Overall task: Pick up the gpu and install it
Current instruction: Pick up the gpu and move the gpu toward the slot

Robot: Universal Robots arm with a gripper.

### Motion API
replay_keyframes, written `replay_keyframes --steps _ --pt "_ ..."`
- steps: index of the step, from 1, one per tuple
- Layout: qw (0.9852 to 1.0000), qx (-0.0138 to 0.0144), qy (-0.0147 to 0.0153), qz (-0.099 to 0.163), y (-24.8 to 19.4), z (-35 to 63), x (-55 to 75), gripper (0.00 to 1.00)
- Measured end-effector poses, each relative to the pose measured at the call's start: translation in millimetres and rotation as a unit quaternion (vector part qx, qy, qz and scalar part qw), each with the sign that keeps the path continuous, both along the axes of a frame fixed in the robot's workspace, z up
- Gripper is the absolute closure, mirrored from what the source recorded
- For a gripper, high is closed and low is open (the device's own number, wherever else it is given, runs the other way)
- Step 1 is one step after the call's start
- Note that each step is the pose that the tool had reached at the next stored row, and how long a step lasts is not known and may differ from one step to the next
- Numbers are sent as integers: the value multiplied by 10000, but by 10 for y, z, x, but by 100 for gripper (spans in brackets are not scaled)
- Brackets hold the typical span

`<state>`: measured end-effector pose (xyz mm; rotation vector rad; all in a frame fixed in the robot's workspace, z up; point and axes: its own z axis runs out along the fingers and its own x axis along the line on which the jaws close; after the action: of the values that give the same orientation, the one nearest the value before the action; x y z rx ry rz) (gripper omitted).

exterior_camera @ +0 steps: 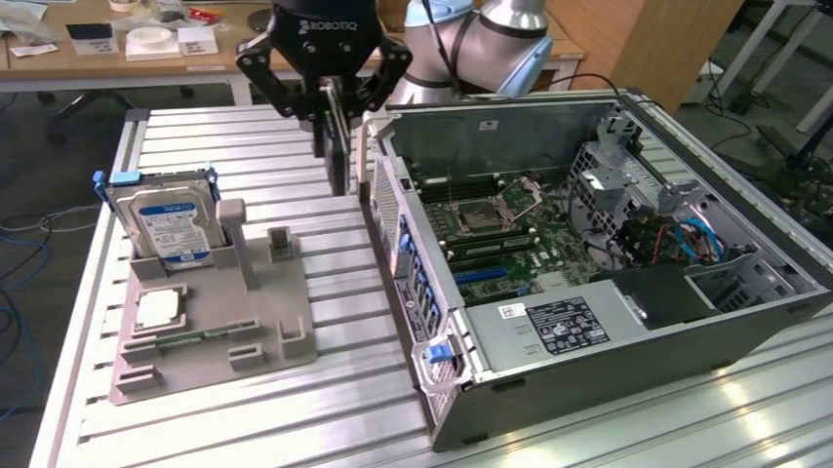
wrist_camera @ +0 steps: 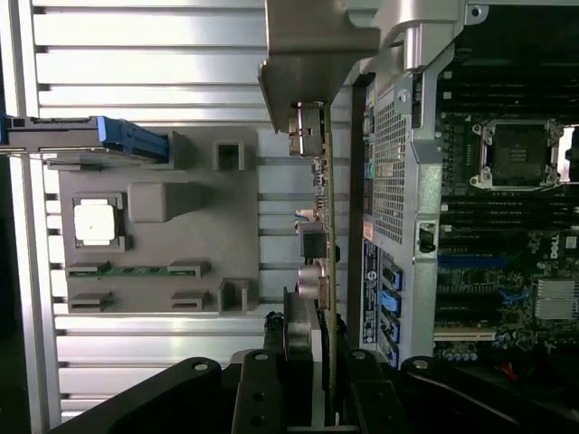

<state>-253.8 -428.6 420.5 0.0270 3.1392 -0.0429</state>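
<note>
**GPU in grip, on edge, just outside the case**

- Gripper (exterior_camera: 334, 115) (wrist_camera: 317, 375) is closed narrow on the gpu (exterior_camera: 339, 156) (wrist_camera: 328, 226). The fingers pinch the thin card across its 2 flat faces.
- The card hangs on edge below the fingers, with its silvery bracket (wrist_camera: 308, 63) at 1 end. Likely reason: held by the faces, the edges stay free for seating in a slot.
- Position: over the slatted table (exterior_camera: 195, 136), between the grey fixture (exterior_camera: 260, 327) and the open case (exterior_camera: 729, 322). It is just beside the case's perforated rear wall (wrist_camera: 391, 163) and not inside. I cannot tell whether it touches the wall.
- The hard drive (exterior_camera: 163, 224) stands in the fixture and the processor (exterior_camera: 158, 308) lies flat on it, both well apart from the card.
- The case lies side-open with the motherboard (exterior_camera: 521, 249) facing up, so slots can be reached from above.
- Judgement: pickup is done, install is not.
</note>
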Motion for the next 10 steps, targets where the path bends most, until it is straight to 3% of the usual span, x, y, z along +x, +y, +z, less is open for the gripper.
replay_keyframes --steps 10 --pt "10000 2 0 0 0 -3 400 72"
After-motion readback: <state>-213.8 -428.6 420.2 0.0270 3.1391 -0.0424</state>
